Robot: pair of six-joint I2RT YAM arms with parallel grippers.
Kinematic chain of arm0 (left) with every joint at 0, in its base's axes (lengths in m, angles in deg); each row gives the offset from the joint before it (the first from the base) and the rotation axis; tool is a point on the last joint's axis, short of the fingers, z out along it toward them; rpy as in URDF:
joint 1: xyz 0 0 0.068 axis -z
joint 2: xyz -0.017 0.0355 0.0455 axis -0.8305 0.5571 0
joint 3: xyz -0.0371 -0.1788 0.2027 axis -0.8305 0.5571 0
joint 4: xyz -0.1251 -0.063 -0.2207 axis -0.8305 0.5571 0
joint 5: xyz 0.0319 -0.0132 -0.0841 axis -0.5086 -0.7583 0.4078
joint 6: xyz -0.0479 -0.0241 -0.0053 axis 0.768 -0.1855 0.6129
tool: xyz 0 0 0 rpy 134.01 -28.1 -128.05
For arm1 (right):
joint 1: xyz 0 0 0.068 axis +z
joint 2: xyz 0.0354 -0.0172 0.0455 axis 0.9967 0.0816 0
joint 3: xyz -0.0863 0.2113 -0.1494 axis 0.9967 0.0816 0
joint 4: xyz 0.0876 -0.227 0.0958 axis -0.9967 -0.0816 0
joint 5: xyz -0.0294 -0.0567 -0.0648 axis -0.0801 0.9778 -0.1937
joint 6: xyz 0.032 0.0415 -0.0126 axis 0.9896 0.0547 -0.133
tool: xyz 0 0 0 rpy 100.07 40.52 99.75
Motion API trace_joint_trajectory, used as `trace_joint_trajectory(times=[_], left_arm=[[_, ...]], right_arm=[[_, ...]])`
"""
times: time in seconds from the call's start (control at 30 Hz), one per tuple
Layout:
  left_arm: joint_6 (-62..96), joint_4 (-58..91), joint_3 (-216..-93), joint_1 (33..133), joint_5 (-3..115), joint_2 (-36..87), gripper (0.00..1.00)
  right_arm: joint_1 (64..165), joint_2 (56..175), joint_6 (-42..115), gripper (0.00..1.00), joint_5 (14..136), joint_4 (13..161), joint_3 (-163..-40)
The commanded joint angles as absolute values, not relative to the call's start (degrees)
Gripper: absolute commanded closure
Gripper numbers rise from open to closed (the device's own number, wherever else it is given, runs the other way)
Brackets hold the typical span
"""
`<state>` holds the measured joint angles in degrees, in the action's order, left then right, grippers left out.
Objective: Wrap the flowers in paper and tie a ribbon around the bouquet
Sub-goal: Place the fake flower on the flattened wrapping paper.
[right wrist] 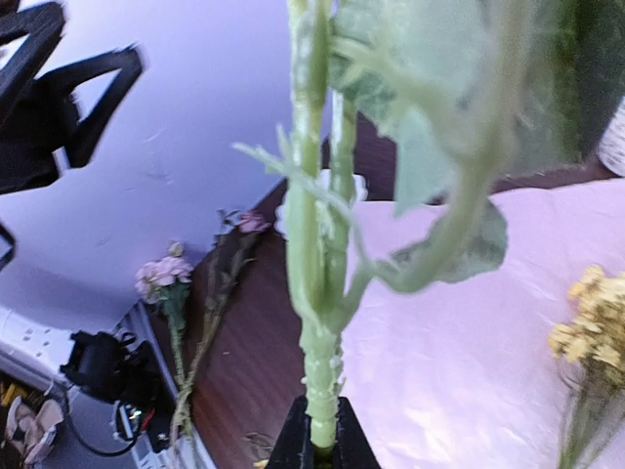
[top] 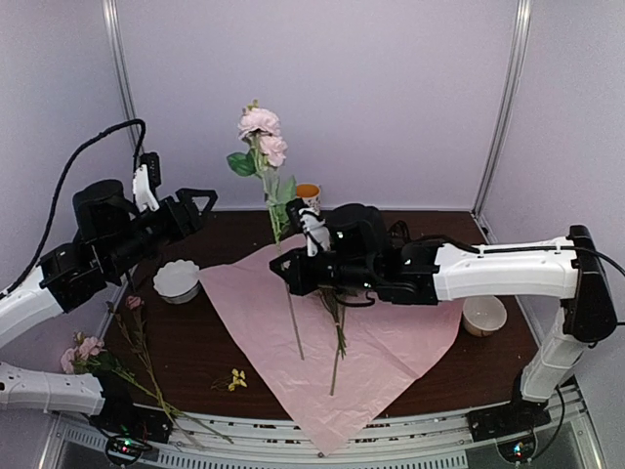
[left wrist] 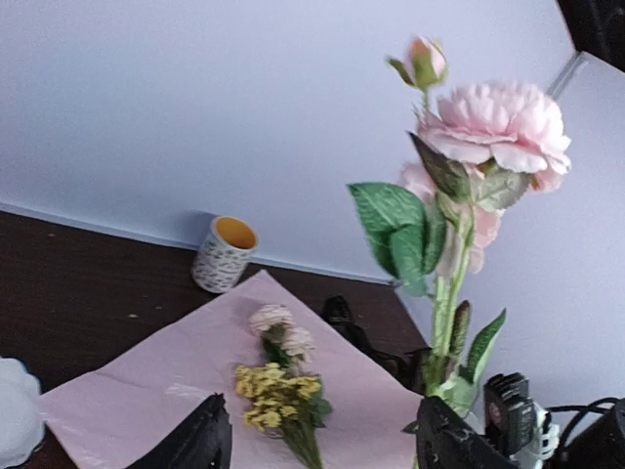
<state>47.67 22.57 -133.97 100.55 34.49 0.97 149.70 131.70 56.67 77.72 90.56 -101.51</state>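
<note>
My right gripper is shut on the thick green stem of a tall flower, holding it upright over the paper. Its pale pink blooms stand high against the back wall. More flowers, pink and yellow, lie on the lilac-pink paper, their stems pointing toward me. My left gripper hangs open and empty to the left of the held flower, above the table's left side. No ribbon or wrapped bouquet is in view.
A white bowl sits by the paper's left corner and another bowl at the right. A patterned cup stands at the back. Spare flowers and a yellow sprig lie front left.
</note>
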Motion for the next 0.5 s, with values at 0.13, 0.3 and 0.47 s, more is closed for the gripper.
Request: trace_joint_trajectory(times=[0.13, 0.3, 0.47], left_arm=[[56.87, 63.17, -137.81, 93.48, 18.97, 10.94, 0.22], [57.75, 63.73, -131.71, 84.01, 27.69, 14.53, 0.24], [60.62, 64.89, -126.30, 79.67, 27.06, 14.30, 0.24]], right_arm=[[142.63, 130.63, 72.27, 1.00, 87.78, 75.50, -94.59], [141.12, 133.48, 75.03, 1.00, 87.56, 74.62, -92.69], [140.53, 134.64, 76.23, 0.49, 89.66, 72.06, -92.31]])
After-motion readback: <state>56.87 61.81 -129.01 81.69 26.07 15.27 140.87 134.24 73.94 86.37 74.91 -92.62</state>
